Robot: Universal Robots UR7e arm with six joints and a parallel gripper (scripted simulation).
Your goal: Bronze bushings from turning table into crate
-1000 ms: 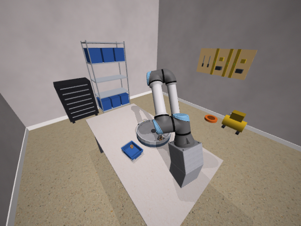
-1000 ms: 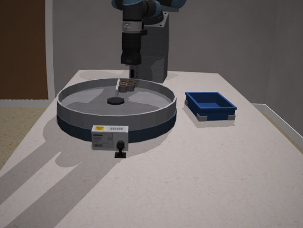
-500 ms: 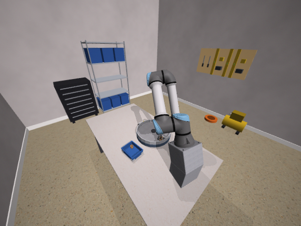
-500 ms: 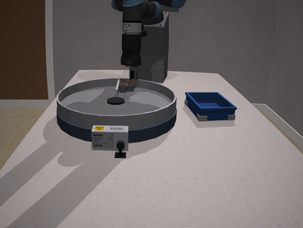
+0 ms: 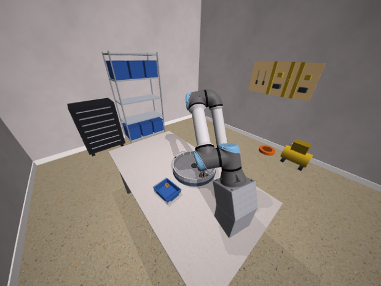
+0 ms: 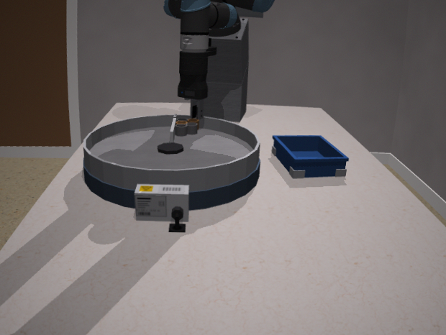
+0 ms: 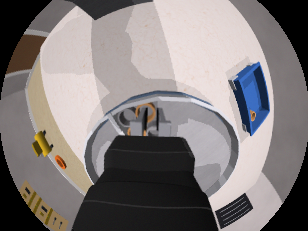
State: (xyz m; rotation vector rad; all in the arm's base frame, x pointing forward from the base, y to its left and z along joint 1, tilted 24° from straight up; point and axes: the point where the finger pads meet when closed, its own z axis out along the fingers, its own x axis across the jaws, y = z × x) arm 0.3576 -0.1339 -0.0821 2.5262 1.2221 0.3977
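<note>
On the round grey turning table [image 5: 184, 162] [image 6: 169, 178] [image 7: 235, 149], upper centre of the exterior frame, short steel cylinders [image 6: 181, 130] are crowding a bronze ring bushing [image 6: 193, 121] [image 7: 145, 104]. The partly open, empty hand [image 5: 203, 172] [image 6: 196, 120] [image 7: 151, 121] is best being centred before squeezing; rightward, the blue rectangular crate [image 5: 169, 192] [image 6: 321, 158] [image 7: 256, 89] is awaiting a gentle release.

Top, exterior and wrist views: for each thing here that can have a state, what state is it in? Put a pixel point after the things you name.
Gripper [image 5: 203, 172] [image 6: 196, 124] [image 7: 151, 125]: partly open, fingers down among the bushings
Crate [image 5: 158, 194] [image 6: 310, 167] [image 7: 254, 94]: open-topped, one bronze bushing [image 5: 166, 185] [image 7: 253, 116] inside
Turning table [image 5: 185, 176] [image 6: 122, 178] [image 7: 235, 144]: loaded with bronze and steel bushings; turning or stopped, cannot tell
Front two steel bushings [image 6: 180, 130]: upright
</note>
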